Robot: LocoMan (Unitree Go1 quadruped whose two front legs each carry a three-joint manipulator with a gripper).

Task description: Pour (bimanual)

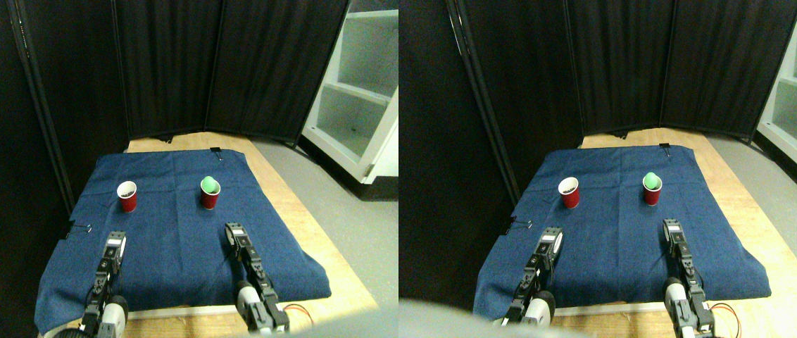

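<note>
Two red cups stand upright on the blue cloth. The left cup has a dark filling inside its white rim. In the right cup sits a green ball that rises above the rim. My left gripper rests low over the cloth, in front of the left cup and well short of it. My right gripper sits in front of the right cup, slightly to its right, also apart from it. Neither gripper holds anything.
The cloth covers a wooden board, held by black clips at the far edge and left edge. Black curtains close off the back and left. A white shelf unit stands at the right on grey floor.
</note>
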